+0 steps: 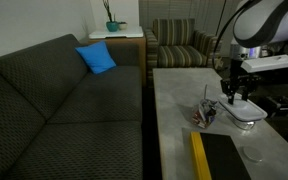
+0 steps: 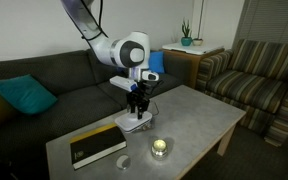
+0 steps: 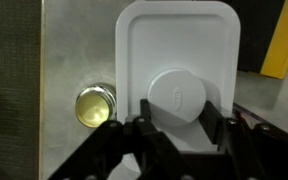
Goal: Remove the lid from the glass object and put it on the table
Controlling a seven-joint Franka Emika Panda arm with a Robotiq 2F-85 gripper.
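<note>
The lid [image 3: 179, 40] is a flat white rounded rectangle with a round knob [image 3: 179, 92] at its centre. My gripper [image 3: 181, 108] is shut on that knob, one finger pressed against each side. In both exterior views the lid [image 1: 244, 114] [image 2: 131, 124] is held well above the grey table [image 1: 184, 90], directly under the gripper [image 1: 236, 98] [image 2: 134, 105]. It does not rest on the surface. The glass object [image 1: 206, 115] stands uncovered beside the lid on the sofa side, with dark and reddish bits inside. It is hidden behind the gripper in the other exterior view.
A small round yellowish-topped item [image 3: 95, 106] [image 2: 160, 148] stands on the table close to the lid. A black and yellow panel [image 1: 219, 160] [image 2: 94, 147] lies at one end. A faint silvery disc [image 2: 124, 162] is near the table edge. A dark sofa [image 1: 64, 100] runs along one long side.
</note>
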